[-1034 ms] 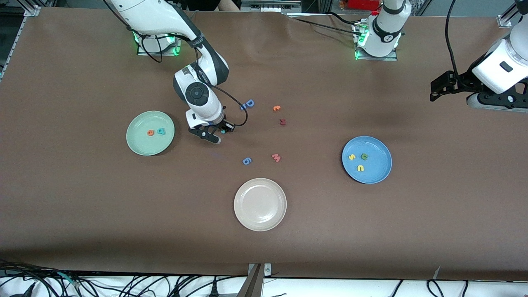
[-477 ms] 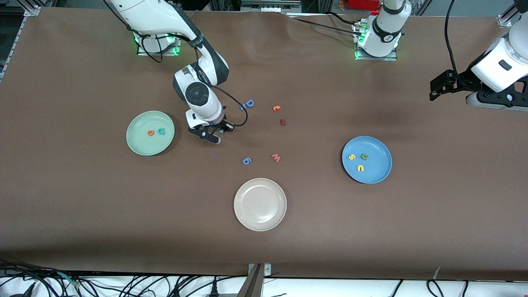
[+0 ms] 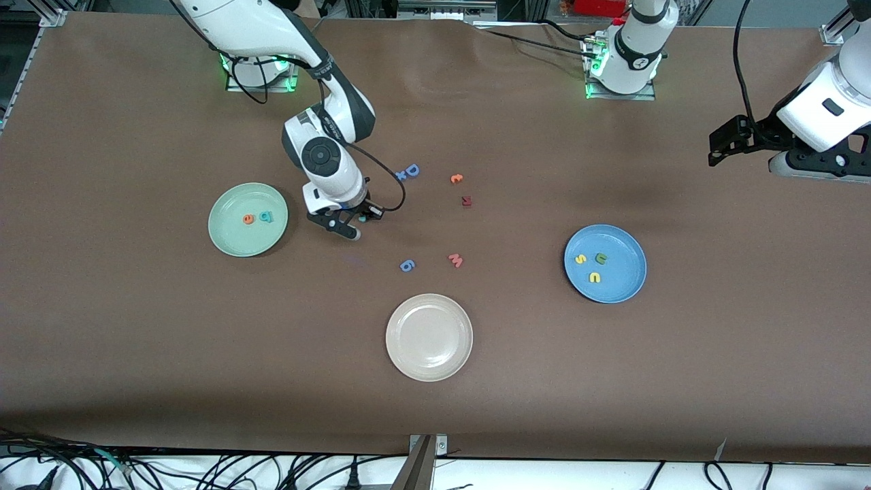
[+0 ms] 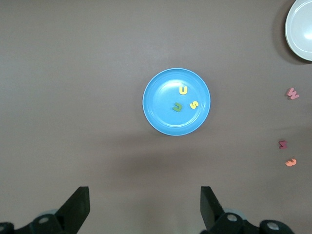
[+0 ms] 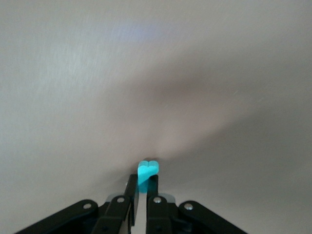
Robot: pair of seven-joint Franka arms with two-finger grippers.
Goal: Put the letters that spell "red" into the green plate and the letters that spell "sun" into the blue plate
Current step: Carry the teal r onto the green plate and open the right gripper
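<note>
My right gripper (image 3: 359, 220) hangs low over the table beside the green plate (image 3: 235, 238), shut on the thin teal "r" (image 5: 147, 171), which pokes out past the fingertips (image 5: 131, 184). In the front view the "r" (image 3: 364, 218) shows as a teal speck. The orange "e" (image 3: 248, 219) and teal "d" (image 3: 265, 217) lie in the green plate. In the blue plate (image 3: 622, 272) lie the yellow "s" (image 3: 580, 258), the olive letter (image 3: 601, 258) and the other yellow letter (image 3: 595, 278). My left gripper (image 3: 722, 144) waits open, high at the left arm's end, looking down on the blue plate (image 4: 161, 109).
A beige-white plate (image 3: 429, 337) sits nearest the front camera at mid-table. Loose letters lie between the plates: a blue "D" (image 3: 410, 171), an orange one (image 3: 456, 179), a dark red one (image 3: 466, 201), a pink "w" (image 3: 455, 260) and a small blue one (image 3: 407, 265).
The right gripper has shut fully on the teal "r" and shifted slightly toward the green plate. The left arm has barely moved.
</note>
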